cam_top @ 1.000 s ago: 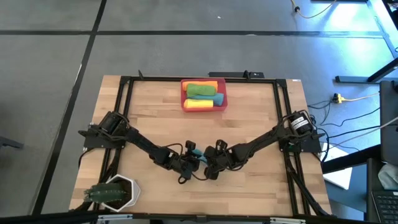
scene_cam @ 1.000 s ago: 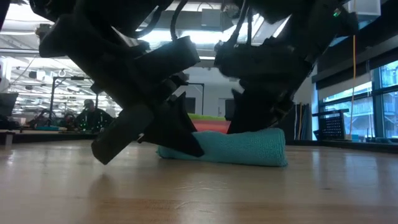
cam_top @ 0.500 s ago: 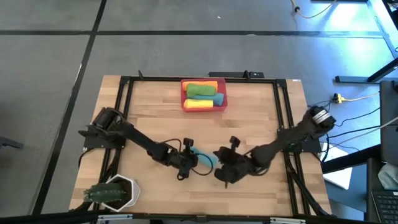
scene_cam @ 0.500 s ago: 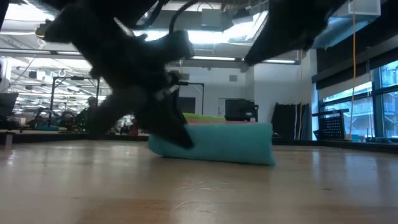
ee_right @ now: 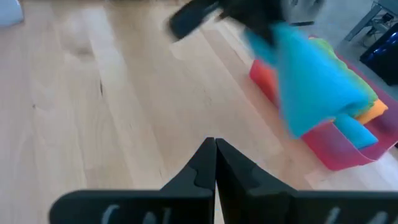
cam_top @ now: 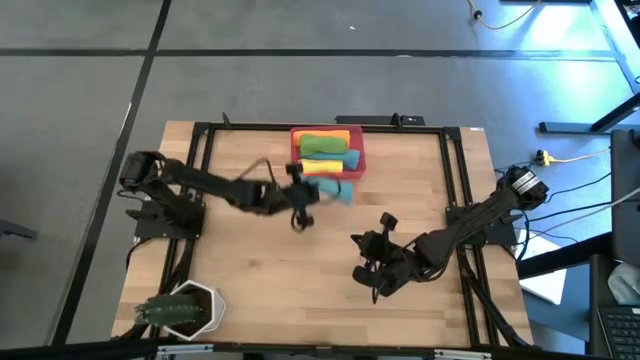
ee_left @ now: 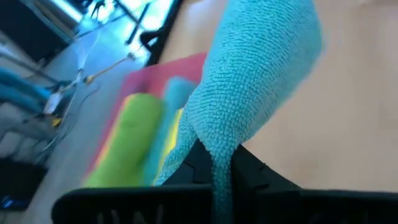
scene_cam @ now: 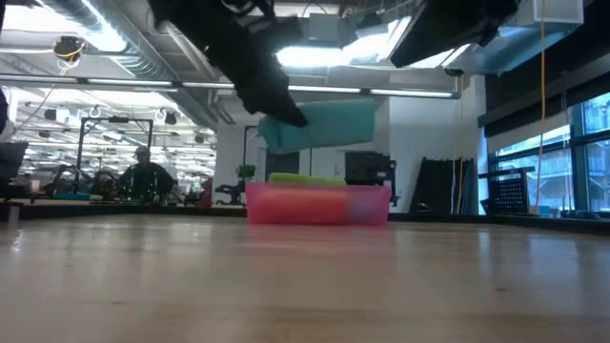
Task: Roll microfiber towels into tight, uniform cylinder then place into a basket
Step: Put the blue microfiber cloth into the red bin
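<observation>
**Carrying the last teal roll to the basket — left hand, roll axis lines up with the basket's long side**

Left hand (cam_top: 305, 195) is clenched on one end of the rolled teal-blue microfiber towel (cam_top: 333, 190); the left wrist view shows the cloth pinched between the dark fingers (ee_left: 202, 158). Low view shows the roll lifted clear of the light wooden table (cam_top: 250, 270), hanging above the small rectangular red-pink plastic basket (cam_top: 298, 168).

Key relation: the roll sticks out from the hand towards the right arm's side, long axis roughly parallel to the basket's long side. From above it sits at the basket's near edge, overlapping it, not yet over the middle. The basket already holds a rolled green towel (cam_top: 322, 146), a yellow one (cam_top: 318, 167), an orange one (cam_top: 338, 135) and another teal one (cam_top: 350, 158), so I judge free room is tight. The next move needs a short push away from the robot's side, then down.

Right hand (cam_top: 385, 270) is shut, empty, parked well apart from the basket on the near right of the table. Left arm is clearly nearer.
</observation>
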You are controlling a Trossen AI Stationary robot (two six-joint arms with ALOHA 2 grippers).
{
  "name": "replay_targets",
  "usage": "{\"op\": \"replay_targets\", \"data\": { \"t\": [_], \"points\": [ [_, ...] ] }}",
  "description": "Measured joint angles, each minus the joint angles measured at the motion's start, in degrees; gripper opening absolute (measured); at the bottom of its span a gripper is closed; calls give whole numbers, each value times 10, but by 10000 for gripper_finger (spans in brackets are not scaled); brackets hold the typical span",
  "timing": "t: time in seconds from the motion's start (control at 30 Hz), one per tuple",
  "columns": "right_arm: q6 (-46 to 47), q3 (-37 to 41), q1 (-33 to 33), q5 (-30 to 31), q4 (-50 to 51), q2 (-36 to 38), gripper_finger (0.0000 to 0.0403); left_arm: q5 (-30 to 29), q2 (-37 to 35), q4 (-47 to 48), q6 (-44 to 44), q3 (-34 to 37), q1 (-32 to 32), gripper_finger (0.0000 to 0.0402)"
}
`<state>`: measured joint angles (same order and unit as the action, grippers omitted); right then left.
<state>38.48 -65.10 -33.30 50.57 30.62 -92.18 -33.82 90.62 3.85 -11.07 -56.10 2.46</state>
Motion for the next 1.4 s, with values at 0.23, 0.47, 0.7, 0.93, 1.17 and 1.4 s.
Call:
{"op": "replay_targets", "data": {
  "t": [0.23,0.47,0.7,0.93,1.17,1.4],
  "points": [
    [0,0,3,15,21,-1,7,81,-2,-23,-74,0,-148,3],
    [-2,0,16,14,22,-25,7,161,5,-69,-107,0,-241,3],
    [-14,0,31,-13,21,-40,7,189,47,-72,-113,1,-253,3],
    [-15,0,35,-22,20,-42,7,190,105,-75,-101,1,-252,3],
    [-15,0,35,-22,18,-42,7,190,121,-74,-72,1,-252,37],
    [-15,0,35,-23,18,-42,8,222,118,-69,-72,1,-251,106]
  ]
}}
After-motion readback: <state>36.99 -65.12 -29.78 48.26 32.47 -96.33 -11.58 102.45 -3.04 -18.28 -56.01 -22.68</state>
